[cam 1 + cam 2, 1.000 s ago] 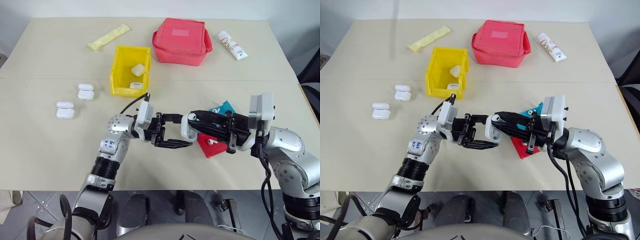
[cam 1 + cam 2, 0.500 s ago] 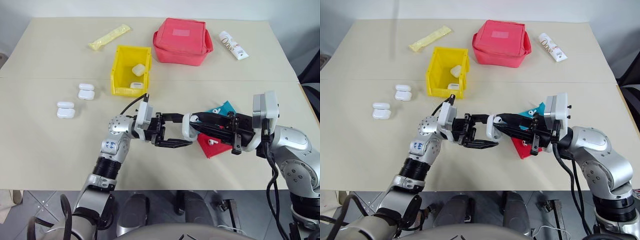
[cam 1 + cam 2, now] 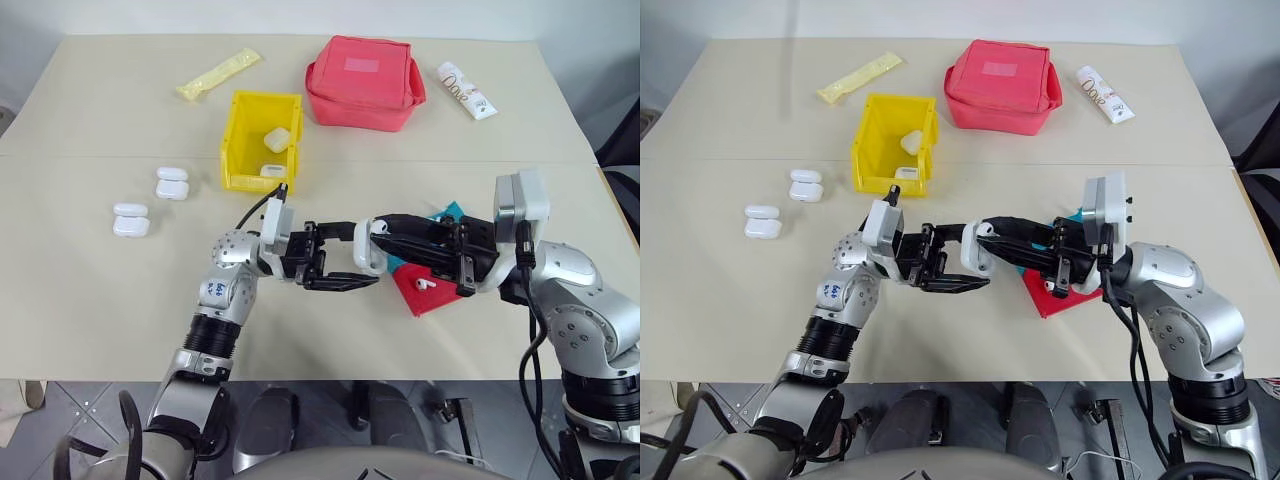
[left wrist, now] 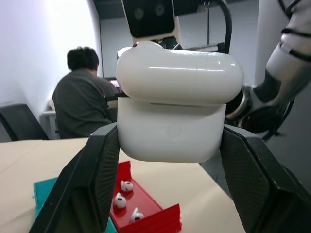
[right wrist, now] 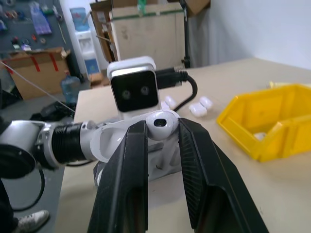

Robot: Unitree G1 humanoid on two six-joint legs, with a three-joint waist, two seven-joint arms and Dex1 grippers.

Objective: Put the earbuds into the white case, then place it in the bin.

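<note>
Above table: left gripper (image 3: 338,262) clamps white case (image 4: 176,114)

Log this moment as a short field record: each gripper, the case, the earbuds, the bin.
left gripper: shut on the white case, above the table
right gripper: fingers at the case's lid, pinching an earbud
white case: lid wide open
earbuds: three loose in the red tray
bin: yellow, two white cases inside
</note>
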